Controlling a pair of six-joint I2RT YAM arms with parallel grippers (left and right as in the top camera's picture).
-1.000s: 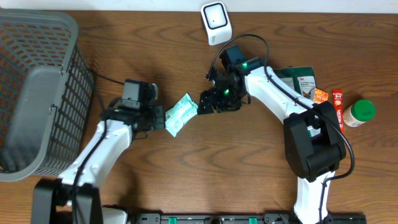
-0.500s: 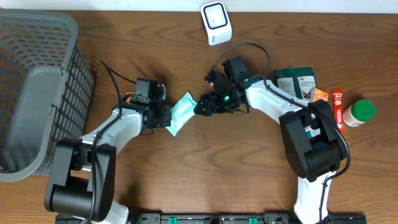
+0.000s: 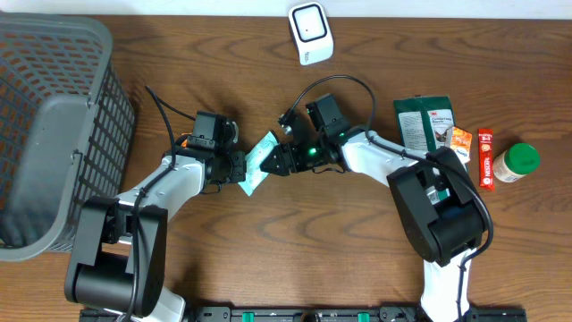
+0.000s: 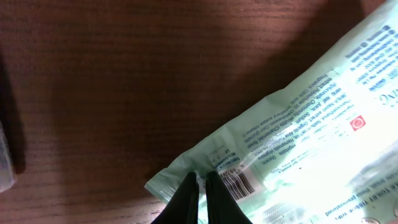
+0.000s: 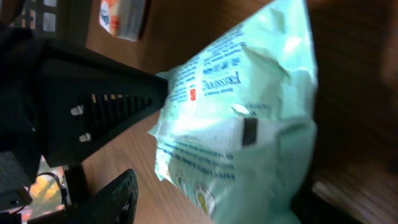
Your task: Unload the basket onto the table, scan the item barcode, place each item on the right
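The left arm [image 3: 156, 192] wears smooth white shells between chunky black joint housings, a thin black cable [image 3: 161, 109] arcing off its wrist. The right arm [image 3: 380, 150] matches, white over black, with its own looping black cable [image 3: 340, 79] and a green light [image 3: 310, 152] glowing at the wrist. Up close, the right fingers [image 5: 93, 107] are matte black wedges with rows of small slots.

Packet [image 3: 256, 165] sits centre, scanner [image 3: 310, 33] behind it, basket [image 3: 116, 98] at left.
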